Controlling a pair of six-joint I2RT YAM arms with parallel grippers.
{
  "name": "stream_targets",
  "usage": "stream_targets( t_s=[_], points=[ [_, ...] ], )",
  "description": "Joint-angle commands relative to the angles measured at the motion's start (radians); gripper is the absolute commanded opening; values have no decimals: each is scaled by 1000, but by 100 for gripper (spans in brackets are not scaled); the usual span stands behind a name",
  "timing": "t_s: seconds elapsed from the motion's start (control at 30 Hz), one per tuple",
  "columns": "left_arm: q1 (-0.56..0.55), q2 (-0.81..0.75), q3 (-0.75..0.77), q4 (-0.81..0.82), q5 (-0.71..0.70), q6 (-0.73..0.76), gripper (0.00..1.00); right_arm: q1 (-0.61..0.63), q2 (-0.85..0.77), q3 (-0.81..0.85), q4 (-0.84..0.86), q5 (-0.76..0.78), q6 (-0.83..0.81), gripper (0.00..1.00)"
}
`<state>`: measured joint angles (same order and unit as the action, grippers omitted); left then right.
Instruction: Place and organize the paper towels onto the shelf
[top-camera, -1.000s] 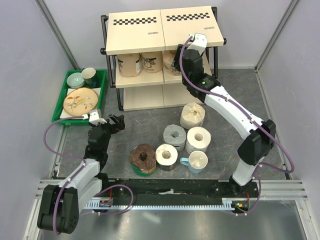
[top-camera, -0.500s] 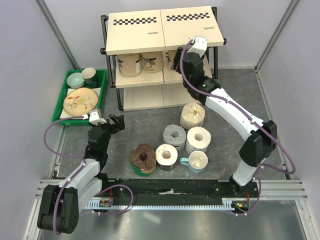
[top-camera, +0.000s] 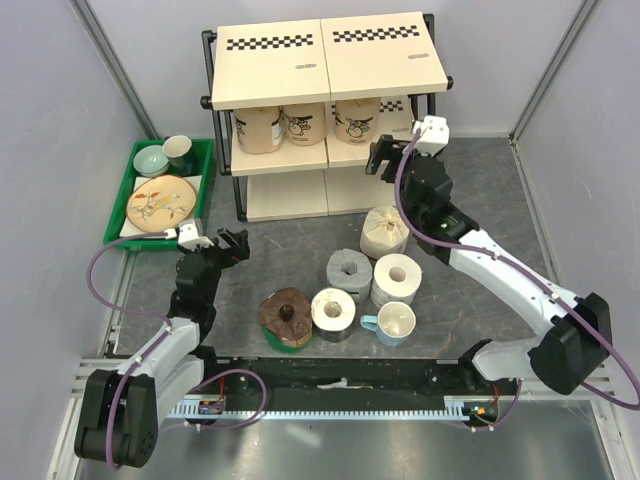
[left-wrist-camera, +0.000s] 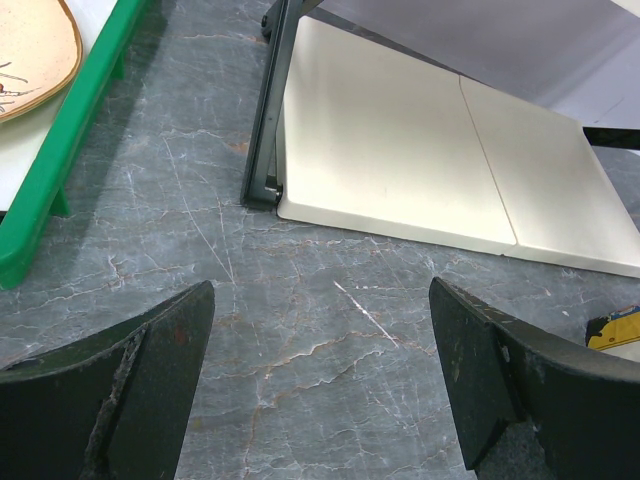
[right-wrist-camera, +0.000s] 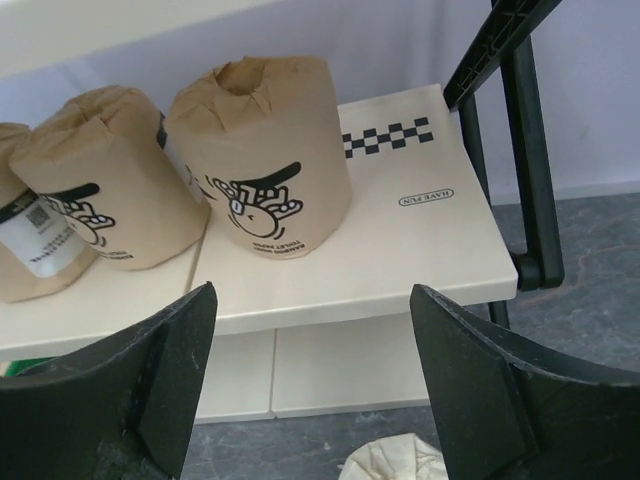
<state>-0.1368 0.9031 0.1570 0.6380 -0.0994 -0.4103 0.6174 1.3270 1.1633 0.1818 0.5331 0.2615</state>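
Guessing one placing is done: tan rolls (right-wrist-camera: 258, 160) are stood on the shelf's (top-camera: 300, 60) middle tier, right gripper (right-wrist-camera: 310, 320) and left gripper (left-wrist-camera: 320, 330) gaping empty. Next the cream roll (top-camera: 385, 232) before the shelf probably gets grabbed.

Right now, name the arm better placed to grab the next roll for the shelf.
Probably the right arm: its jaws stand open and empty by the shelf, close to the cream wrapped roll. The left arm sits farther off, near the green tray.
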Motion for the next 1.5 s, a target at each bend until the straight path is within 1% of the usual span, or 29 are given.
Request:
stream_targets(
  t_s=[0.0,0.07,0.1,0.17,0.2,0.37,0.57,0.83,1.13,1.47],
  points=[
    [0,-1,7,40,-13,-22,95,-4,32,-108,198,63,-139,88],
    [0,-1,7,42,-11,-22,95,-2,53,-128,257,94,-186,90],
    [0,0,9,42,-11,-22,95,-4,81,-139,315,96,-235,90],
    [0,0,9,42,-10,-22,95,-5,125,-137,366,102,-255,90],
    [0,0,9,40,-11,-22,95,-7,136,-123,375,105,-290,91],
    [0,0,9,40,-11,-24,95,-24,192,-70,426,113,-337,91],
    [0,0,10,40,-10,-24,95,-64,219,-48,432,108,-355,92],
    [0,2,10,42,-10,-24,95,-133,273,-13,410,39,-334,91],
    [0,3,10,40,-11,-24,95,-199,376,116,351,-36,-312,92],
    [0,2,10,40,-10,-22,95,-237,459,202,311,-91,-286,92]
  ],
)
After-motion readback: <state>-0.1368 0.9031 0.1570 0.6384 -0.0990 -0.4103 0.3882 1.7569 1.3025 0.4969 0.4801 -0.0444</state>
